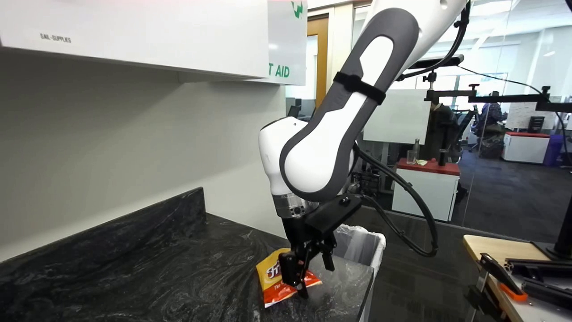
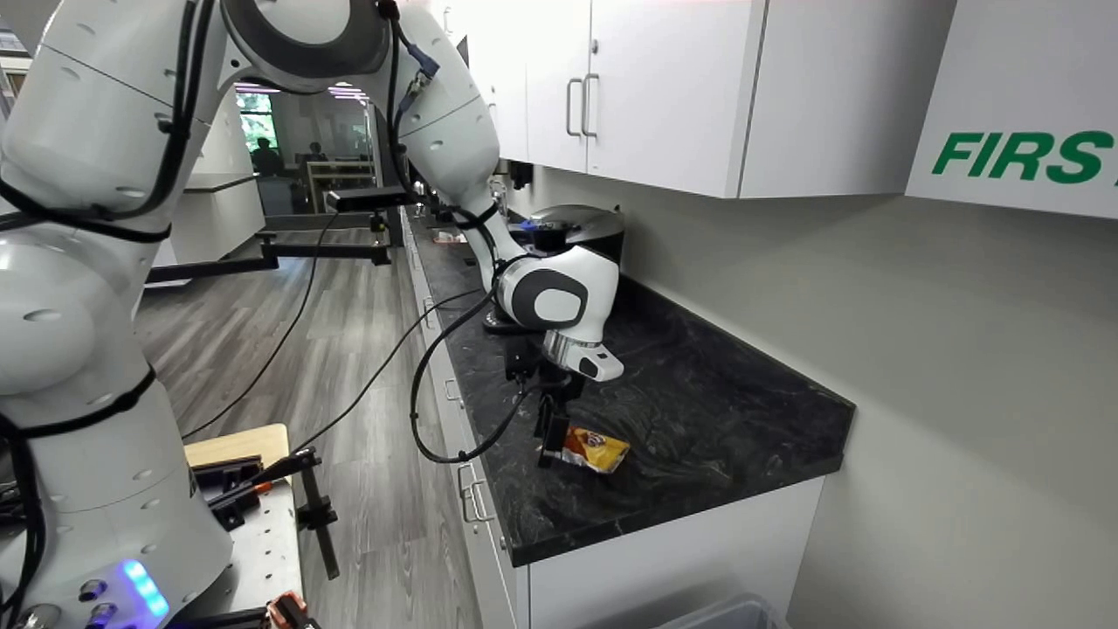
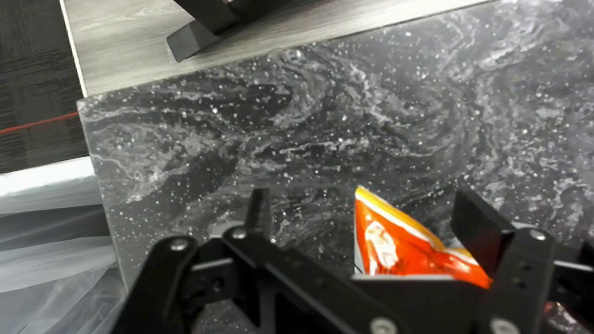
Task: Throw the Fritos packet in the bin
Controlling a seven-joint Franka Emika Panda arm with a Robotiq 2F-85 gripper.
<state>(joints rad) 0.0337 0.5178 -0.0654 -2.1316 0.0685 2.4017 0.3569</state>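
Note:
The Fritos packet is a crinkled yellow and orange-red bag lying on the dark counter near its end. It also shows in an exterior view and in the wrist view. My gripper is open and low over the packet, pointing down. In the wrist view the fingers stand wide apart, with part of the packet between them, closer to the right finger. The gripper body hides the rest of the packet. The bin, with a whitish liner over its rim, stands beyond the counter's end. Its liner shows in the wrist view.
The dark marbled counter has a raised back edge along the wall. White cabinets hang above it. A round black appliance stands farther along the counter. A side table with a clamp stands beside the arm.

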